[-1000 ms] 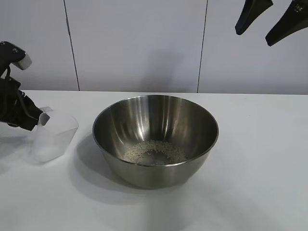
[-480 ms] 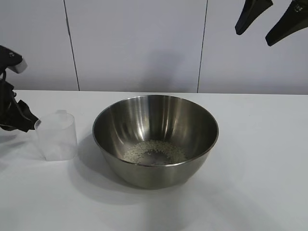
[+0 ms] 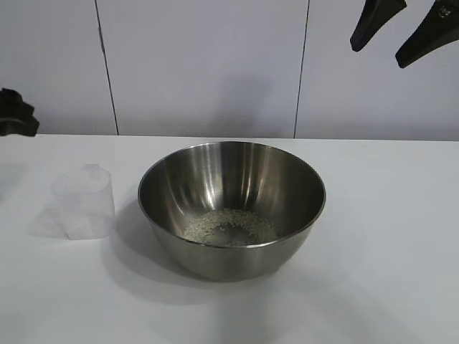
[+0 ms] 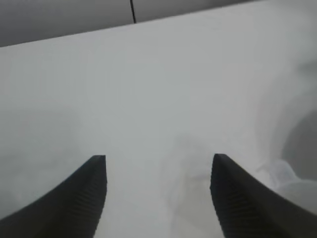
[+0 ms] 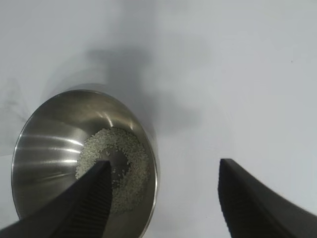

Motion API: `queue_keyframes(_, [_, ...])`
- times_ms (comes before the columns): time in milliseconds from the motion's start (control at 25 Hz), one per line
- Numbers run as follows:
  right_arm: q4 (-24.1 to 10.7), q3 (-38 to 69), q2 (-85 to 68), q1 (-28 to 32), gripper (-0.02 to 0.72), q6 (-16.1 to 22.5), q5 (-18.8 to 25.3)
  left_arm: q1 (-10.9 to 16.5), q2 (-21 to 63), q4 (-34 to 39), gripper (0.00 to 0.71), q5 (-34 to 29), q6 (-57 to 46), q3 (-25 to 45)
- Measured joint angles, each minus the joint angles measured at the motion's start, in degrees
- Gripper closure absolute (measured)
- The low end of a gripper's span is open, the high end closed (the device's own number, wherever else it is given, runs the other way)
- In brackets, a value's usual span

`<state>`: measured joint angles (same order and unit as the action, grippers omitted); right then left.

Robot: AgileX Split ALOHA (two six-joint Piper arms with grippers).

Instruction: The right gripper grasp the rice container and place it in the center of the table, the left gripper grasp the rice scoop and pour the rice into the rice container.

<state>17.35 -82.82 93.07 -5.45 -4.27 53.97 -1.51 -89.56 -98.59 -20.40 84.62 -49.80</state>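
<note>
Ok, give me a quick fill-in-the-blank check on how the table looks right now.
1. The rice lies in the bottom of the ____.
2. The rice scoop stands ____ on the table, beside the rice container.
3. The left gripper has its fingers ____ and holds nothing.
4. The right gripper hangs ____ the table, open.

Missing words: rice container; upright; open; above

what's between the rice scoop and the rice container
Nothing: in the exterior view only bare table and the container's shadow separate the rice scoop from the rice container.
</note>
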Motion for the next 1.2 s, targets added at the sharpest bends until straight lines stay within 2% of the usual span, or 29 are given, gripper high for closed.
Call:
queue_keyframes(80, [0.0,0.0,0.0,0.0,0.272,0.0,0.0,0.0,0.1,2.0,0.240,-3.9,-7.2,-1.5])
queue_keyframes(160, [0.0,0.0,0.0,0.0,0.272,0.0,0.0,0.0,0.1,8.0,0.240,-9.6,-17.6,-4.5])
queue_keyframes(240, [0.0,0.0,0.0,0.0,0.272,0.0,0.0,0.0,0.1,16.9,0.240,-14.4,-26.4,-8.6])
queue_keyframes(360, [0.0,0.0,0.0,0.0,0.272,0.0,-0.1,-0.1,0.1,37.2,0.240,-22.9,-43.2,-17.6])
queue_keyframes(480, [0.0,0.0,0.0,0.0,0.272,0.0,-0.1,-1.6,0.1,56.2,0.240,-28.8,-57.2,-26.1])
queue_keyframes(600, [0.1,0.0,0.0,0.0,0.272,0.0,-0.1,-4.3,0.1,68.5,0.240,-32.7,-66.4,-32.5])
queue_keyframes(720, [1.2,0.0,0.0,0.0,0.272,0.0,-0.1,-7.4,0.1,73.7,0.240,-34.1,-70.2,-35.3])
queue_keyframes(920, [3.5,0.0,0.0,-0.3,0.272,-0.2,1.8,-12.8,-1.7,76.1,0.240,-34.9,-71.2,-35.6])
queue_keyframes(1200, [5.5,0.0,0.0,-0.8,0.272,-0.4,3.7,-18.5,-8.7,76.3,0.240,-29.8,-73.2,-35.6])
